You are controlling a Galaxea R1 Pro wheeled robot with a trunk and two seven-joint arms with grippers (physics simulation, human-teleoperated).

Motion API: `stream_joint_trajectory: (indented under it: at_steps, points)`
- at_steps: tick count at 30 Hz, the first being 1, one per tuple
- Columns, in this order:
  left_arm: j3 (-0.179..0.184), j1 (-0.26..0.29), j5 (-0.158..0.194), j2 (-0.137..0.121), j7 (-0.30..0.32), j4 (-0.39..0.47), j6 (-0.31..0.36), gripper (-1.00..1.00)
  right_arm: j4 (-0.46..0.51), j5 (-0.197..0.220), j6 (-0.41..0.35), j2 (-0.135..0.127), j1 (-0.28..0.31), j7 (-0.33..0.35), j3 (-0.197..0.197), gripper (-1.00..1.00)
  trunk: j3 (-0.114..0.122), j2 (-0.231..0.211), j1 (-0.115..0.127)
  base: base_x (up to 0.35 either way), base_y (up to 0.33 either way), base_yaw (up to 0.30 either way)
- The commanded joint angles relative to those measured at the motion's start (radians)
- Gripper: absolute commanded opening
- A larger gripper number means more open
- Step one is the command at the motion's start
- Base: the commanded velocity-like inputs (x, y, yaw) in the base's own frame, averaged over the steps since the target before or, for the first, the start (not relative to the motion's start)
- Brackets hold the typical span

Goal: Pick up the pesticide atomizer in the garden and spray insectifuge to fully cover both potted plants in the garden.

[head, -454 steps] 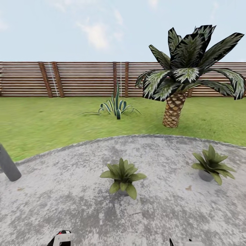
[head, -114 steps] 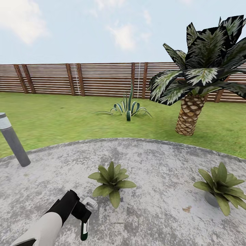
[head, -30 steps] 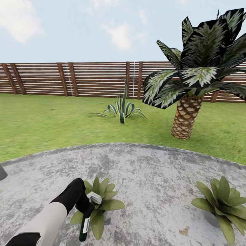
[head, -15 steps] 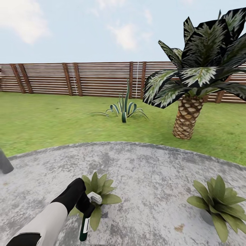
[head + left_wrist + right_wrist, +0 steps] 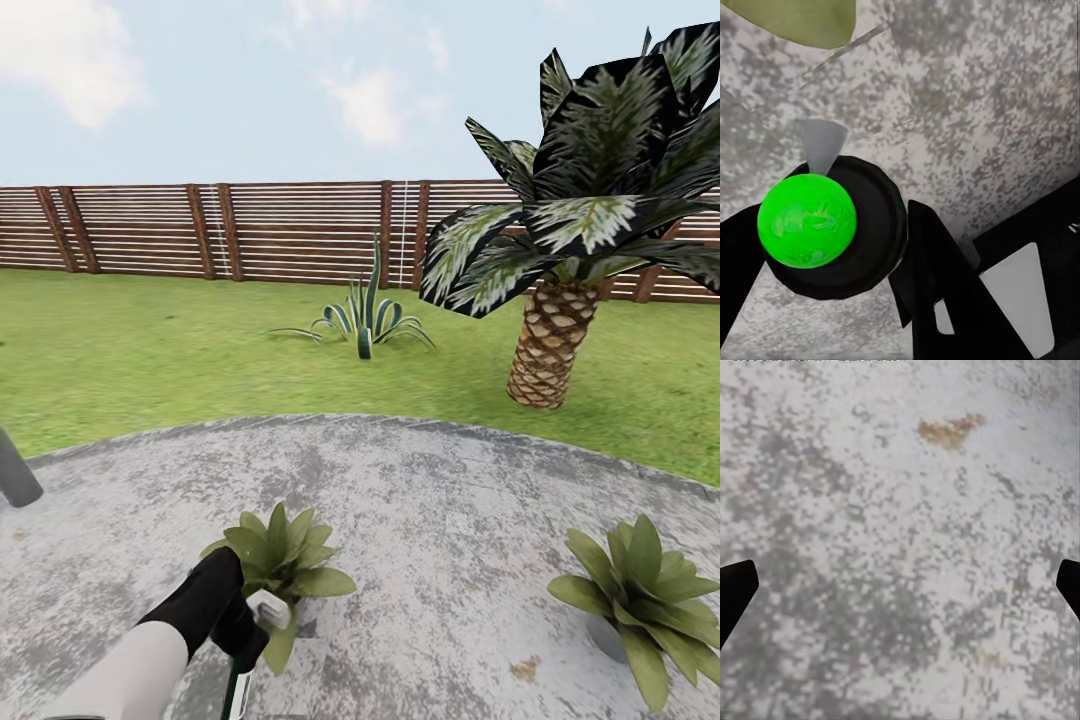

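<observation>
Beside the left potted plant (image 5: pixel 280 560), the left end effector (image 5: pixel 245 640), gripping the pesticide atomizer (image 5: pixel 237 693), has dropped lower.

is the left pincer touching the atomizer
Touching: in the left wrist view the left pincer's dark fingers press against both sides of the atomizer.

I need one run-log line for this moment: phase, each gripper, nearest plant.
phase: at plant | left gripper: shut on dark green slim atomizer bottle | right gripper: open over speckled grey stone patio | nearest: left broad-leaved potted rosette
</observation>
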State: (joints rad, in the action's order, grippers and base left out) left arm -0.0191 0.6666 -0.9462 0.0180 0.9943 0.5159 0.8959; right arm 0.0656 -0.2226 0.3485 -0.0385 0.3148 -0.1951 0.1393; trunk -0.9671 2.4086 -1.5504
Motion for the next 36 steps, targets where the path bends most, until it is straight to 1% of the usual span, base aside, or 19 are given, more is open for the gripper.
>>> stream_joint_trajectory:
  at_steps: [1, 4, 7, 9, 13, 14, 15, 17, 22, 24, 27, 30, 33, 36]
  points:
    - [-0.003, 0.000, -0.010, 0.003, 0.007, 0.003, 0.004, -1.00, -0.001, -0.011, 0.003, 0.000, 0.001, -0.003, 0.008, 1.00, -0.001, 0.000, 0.000, 0.000, 0.000, 0.000]
    - [-0.005, 0.004, -0.009, 0.010, 0.006, 0.006, 0.006, -1.00, -0.001, -0.011, 0.003, 0.000, 0.001, -0.003, 0.008, 1.00, -0.001, 0.000, 0.000, 0.000, 0.000, 0.000]
    - [-0.003, 0.003, -0.010, 0.000, 0.006, 0.005, 0.004, -1.00, -0.001, -0.011, 0.003, 0.000, 0.001, -0.003, 0.008, 1.00, -0.001, 0.000, 0.000, 0.000, 0.000, 0.000]
    - [-0.005, -0.004, -0.010, -0.017, 0.007, 0.002, 0.002, -1.00, -0.001, -0.011, 0.003, 0.000, 0.001, -0.003, 0.008, 1.00, -0.001, 0.000, 0.000, 0.000, 0.000, 0.000]
    - [-0.005, -0.029, -0.003, -0.076, 0.006, 0.002, -0.001, -1.00, -0.001, -0.011, 0.003, -0.001, 0.001, -0.003, 0.008, 1.00, -0.001, 0.000, 0.000, 0.000, 0.000, 0.000]
    - [-0.005, -0.033, -0.002, -0.081, 0.006, 0.002, -0.002, -1.00, -0.001, -0.011, 0.003, -0.002, 0.001, -0.003, 0.008, 1.00, -0.001, 0.000, 0.000, 0.000, 0.000, 0.000]
    - [-0.004, -0.036, -0.003, -0.082, 0.006, 0.002, -0.003, -1.00, -0.002, -0.011, 0.004, -0.003, 0.000, -0.003, 0.008, 1.00, -0.001, 0.000, 0.000, 0.000, 0.000, 0.000]
    - [-0.005, -0.038, -0.006, -0.077, 0.005, 0.002, -0.003, -1.00, -0.002, -0.011, 0.005, -0.005, 0.001, -0.003, 0.008, 1.00, -0.001, 0.000, 0.000, 0.000, 0.000, 0.000]
    - [-0.007, -0.039, -0.008, -0.024, 0.004, 0.004, -0.003, -1.00, -0.003, -0.011, 0.005, -0.007, 0.000, -0.002, 0.008, 1.00, -0.001, 0.000, 0.000, 0.000, 0.000, 0.000]
    - [-0.006, -0.039, -0.008, -0.016, -0.008, 0.003, -0.003, -1.00, -0.003, -0.011, 0.005, -0.007, 0.001, -0.002, 0.008, 1.00, -0.001, 0.000, 0.000, 0.000, 0.000, 0.000]
    - [-0.008, -0.041, -0.009, -0.024, -0.034, -0.006, -0.003, -1.00, -0.003, -0.011, 0.006, -0.008, 0.001, -0.003, 0.008, 1.00, -0.001, 0.000, 0.000, 0.000, 0.000, 0.000]
    - [-0.010, -0.048, -0.008, -0.065, -0.043, -0.010, -0.003, -1.00, -0.003, -0.011, 0.005, -0.008, 0.001, -0.001, 0.008, 1.00, -0.001, 0.000, 0.000, 0.000, 0.000, 0.000]
    - [-0.008, -0.055, -0.008, -0.090, -0.045, -0.009, -0.003, -1.00, -0.003, -0.011, 0.004, -0.008, 0.000, -0.002, 0.008, 1.00, -0.001, 0.000, 0.000, 0.000, 0.000, 0.000]
    - [-0.007, -0.056, -0.008, -0.085, -0.051, -0.012, -0.002, -1.00, -0.002, -0.011, 0.004, -0.008, 0.000, -0.003, 0.008, 1.00, -0.001, 0.000, 0.000, 0.000, 0.000, 0.000]
